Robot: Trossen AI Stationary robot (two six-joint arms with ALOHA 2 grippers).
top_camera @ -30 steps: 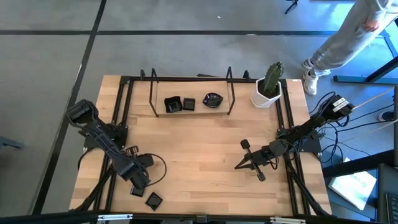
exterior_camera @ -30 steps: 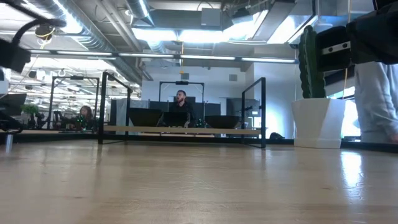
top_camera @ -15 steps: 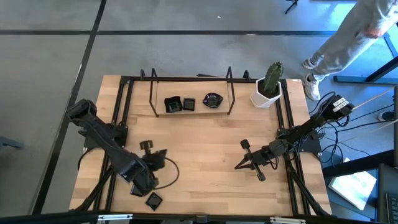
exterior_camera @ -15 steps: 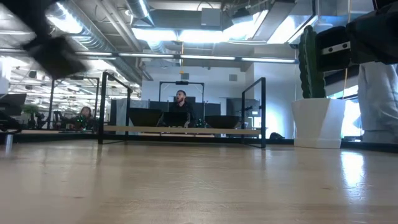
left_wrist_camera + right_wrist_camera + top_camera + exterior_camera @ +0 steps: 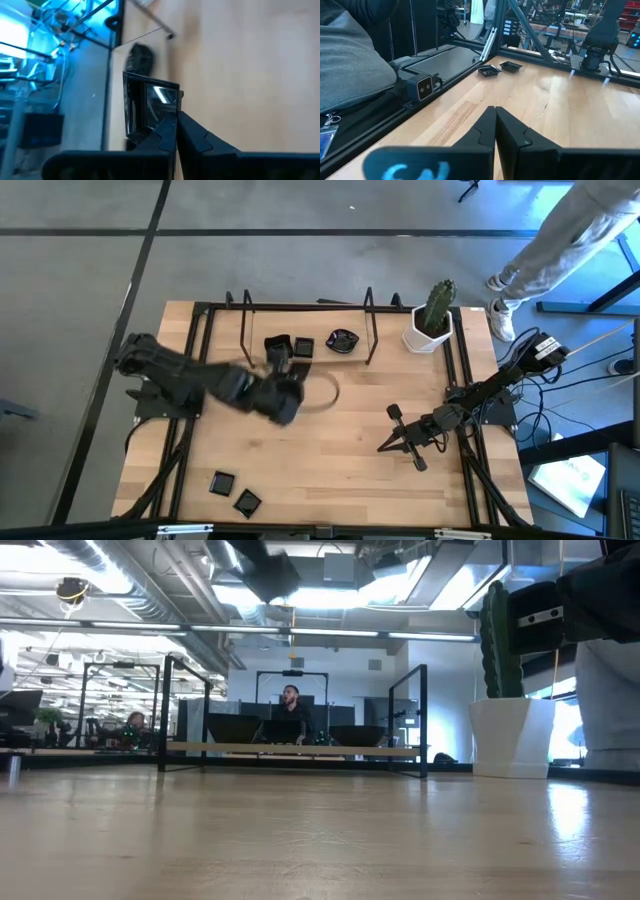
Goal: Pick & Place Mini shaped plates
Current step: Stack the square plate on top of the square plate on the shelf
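Note:
Three black mini plates lie flat in the rack at the table's far edge: a wavy-edged one [image 5: 273, 342], a square [image 5: 304, 347] and a second wavy-edged one [image 5: 343, 340]. Two small squares [image 5: 221, 481] [image 5: 246, 502] lie flat near the near left corner, also seen in the right wrist view [image 5: 490, 71] [image 5: 510, 66]. My left gripper [image 5: 279, 366] is blurred and shut, just on the near side of the far plates. In its wrist view [image 5: 176, 131], a raised-rim square [image 5: 150, 107] is held in the fingertips. My right gripper [image 5: 396, 435] [image 5: 495, 125] waits shut at mid-right.
A black wire rack [image 5: 372, 330] stands around the far plates. A white cactus pot [image 5: 430, 330] [image 5: 510, 735] sits at the far right corner. Black frame rails run along both table sides. A person stands beyond the far right corner [image 5: 560, 240]. Bare wood lies mid-table.
My left arm has swung fast from the near left corner, up and toward the far edge, to the plates in the rack. The two small squares by the near left corner have stayed where they were. My right arm has kept still.

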